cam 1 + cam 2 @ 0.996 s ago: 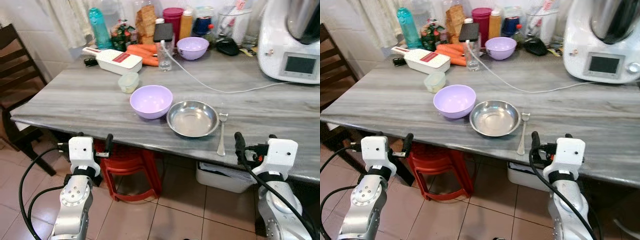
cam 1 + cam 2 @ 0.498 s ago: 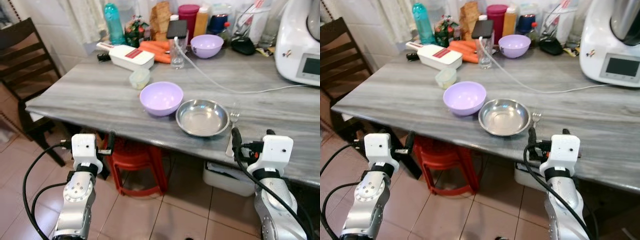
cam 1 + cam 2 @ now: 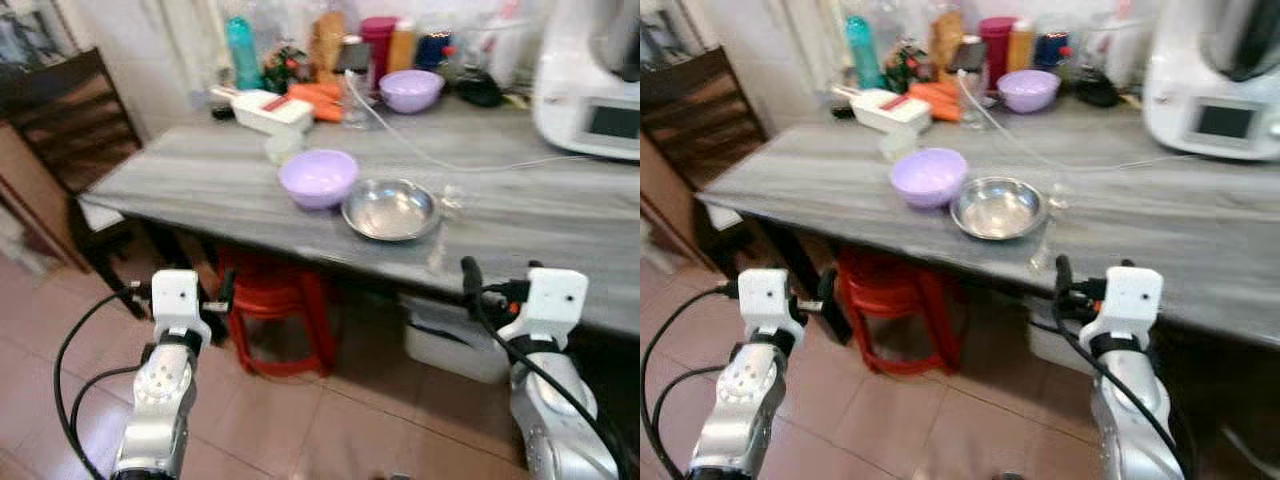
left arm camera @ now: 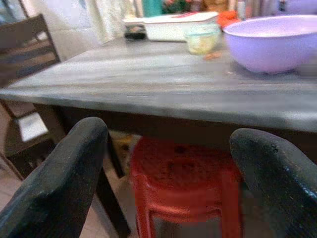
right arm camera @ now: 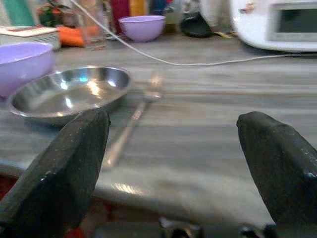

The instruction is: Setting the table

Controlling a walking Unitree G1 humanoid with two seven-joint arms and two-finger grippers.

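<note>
Both arms are held low before the table (image 3: 200, 180). The left gripper (image 4: 168, 163) and right gripper (image 5: 173, 158) are seen with jaws released, nothing grasped. A red stool (image 3: 275, 300) stands under the table. Near the front edge, a fork (image 5: 131, 124) lies just beside a steel bowl (image 3: 390, 208); a purple bowl (image 3: 318, 177) sits beside that. A 2nd purple bowl (image 3: 410, 90) is noted at the back.

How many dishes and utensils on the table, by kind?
Lilac bowls: 2, one near the front edge, one at the back
Steel bowl: 1
Fork: 1, beside the steel bowl
Small clear container: 1
Total: 5
</note>
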